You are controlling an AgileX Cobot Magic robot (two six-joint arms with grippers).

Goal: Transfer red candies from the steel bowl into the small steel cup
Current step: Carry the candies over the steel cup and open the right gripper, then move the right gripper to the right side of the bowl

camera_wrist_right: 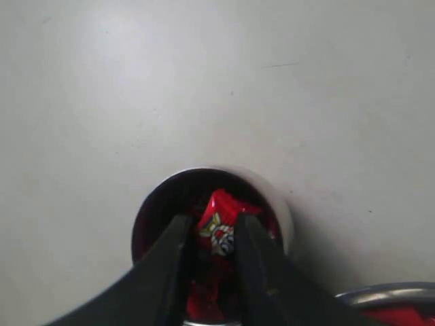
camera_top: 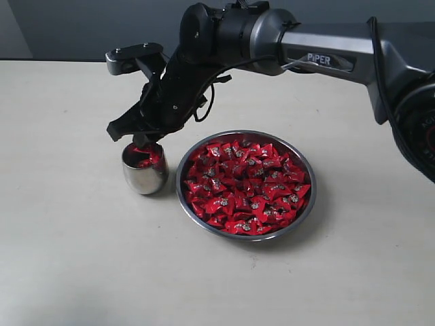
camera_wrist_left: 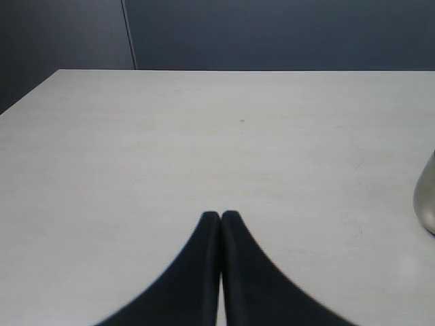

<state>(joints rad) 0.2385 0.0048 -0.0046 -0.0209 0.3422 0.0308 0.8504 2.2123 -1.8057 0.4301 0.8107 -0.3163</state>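
The steel bowl (camera_top: 311,198) sits right of centre, heaped with red candies (camera_top: 245,185). The small steel cup (camera_top: 143,178) stands just left of it with red candies inside. My right gripper (camera_top: 141,140) reaches across and hangs right over the cup's mouth. In the right wrist view its fingertips (camera_wrist_right: 216,225) dip into the cup (camera_wrist_right: 282,207), shut on one red candy (camera_wrist_right: 224,206) with a whitish mark. My left gripper (camera_wrist_left: 221,216) is shut with nothing in it, high over bare table, and is not in the exterior view. The cup's side (camera_wrist_left: 427,200) shows at that view's edge.
The right arm (camera_top: 326,58) stretches in from the upper right above the back of the table. The bowl's rim (camera_wrist_right: 387,293) lies close beside the cup. Pale tabletop (camera_top: 81,258) surrounds both vessels; a dark wall runs behind.
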